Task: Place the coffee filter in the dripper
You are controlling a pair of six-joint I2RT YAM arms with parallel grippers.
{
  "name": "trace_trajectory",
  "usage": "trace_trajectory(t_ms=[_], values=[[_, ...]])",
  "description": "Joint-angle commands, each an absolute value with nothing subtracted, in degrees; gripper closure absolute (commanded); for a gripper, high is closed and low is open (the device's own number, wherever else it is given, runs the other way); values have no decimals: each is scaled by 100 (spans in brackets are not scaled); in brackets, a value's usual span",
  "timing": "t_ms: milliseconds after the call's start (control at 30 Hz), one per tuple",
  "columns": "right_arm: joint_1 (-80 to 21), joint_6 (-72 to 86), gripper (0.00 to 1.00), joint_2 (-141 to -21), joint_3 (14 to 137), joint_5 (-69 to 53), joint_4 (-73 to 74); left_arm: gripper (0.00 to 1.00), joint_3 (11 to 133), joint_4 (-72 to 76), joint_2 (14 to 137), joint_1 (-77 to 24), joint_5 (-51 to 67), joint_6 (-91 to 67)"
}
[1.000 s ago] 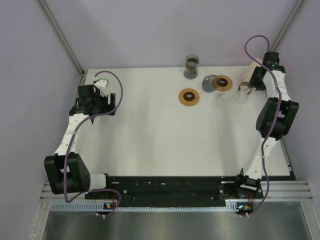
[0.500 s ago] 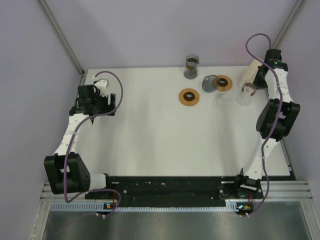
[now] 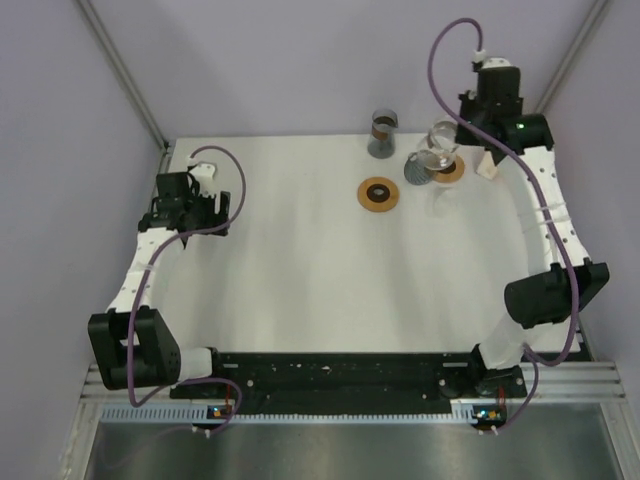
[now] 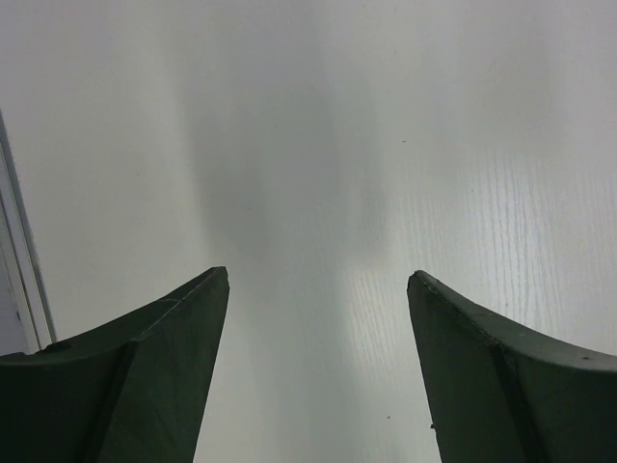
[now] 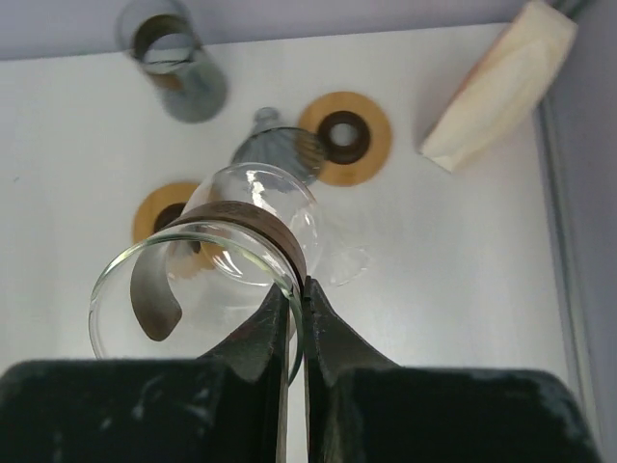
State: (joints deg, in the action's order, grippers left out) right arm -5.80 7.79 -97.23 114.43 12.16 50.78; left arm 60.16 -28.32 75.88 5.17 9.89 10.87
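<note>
Top: high behind the arms, looked down over the whole table (image 3: 320,290).
Left wrist: close, facing it.
Right wrist: higher; shared top's far-right corner.

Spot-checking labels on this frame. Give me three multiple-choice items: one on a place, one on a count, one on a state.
1. Where on the table does the paper filter lie?
A) at the far end, by the right edge
B) at the near edge, on the left
C) in the middle

2. How many wooden rings lie on the table?
A) one
B) two
C) four

3. What is the right hand doing?
A) open, holding nothing
B) shut on the rim of the glass jug
C) shut on a wooden ring

Key:
1 A: it lies close to the far right corner.
2 B: one lies alone, the other beside the grey funnel.
3 B: the wrist view shows both fingers pinching the rim.
</note>
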Motion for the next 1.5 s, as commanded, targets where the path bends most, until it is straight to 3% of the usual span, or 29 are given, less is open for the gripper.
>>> trace_trajectory(t_ms=[0, 267, 500, 833, 1100, 1400, 1467], values=[[-1877, 949, 100, -9580, 11189, 1265, 5133, 19, 6179, -2716, 7286, 571, 774, 1152], [-3769, 1494, 100, -10273, 10811, 1485, 4703, 19, 6170, -2777, 7365, 580, 958, 958], [-4192, 2030, 100, -10854, 10433, 1292, 4088, 24, 6091, -2515, 7436, 580, 959, 414], [-4342, 2505, 100, -11205, 10028, 2135, 3586, 22, 5722, -2022, 7154, 580, 826, 264], [-4333, 2601, 100, -11636, 10151, 2004, 3674, 22, 5722, -2021, 7102, 580, 817, 360], [-4333, 2172, 50, -11462, 10783, 1521, 3893, 22, 5783, -2118, 7137, 589, 896, 474], [-4263, 1944, 44, -11295, 10968, 1477, 3893, 22, 5809, -2144, 7137, 589, 897, 571]])
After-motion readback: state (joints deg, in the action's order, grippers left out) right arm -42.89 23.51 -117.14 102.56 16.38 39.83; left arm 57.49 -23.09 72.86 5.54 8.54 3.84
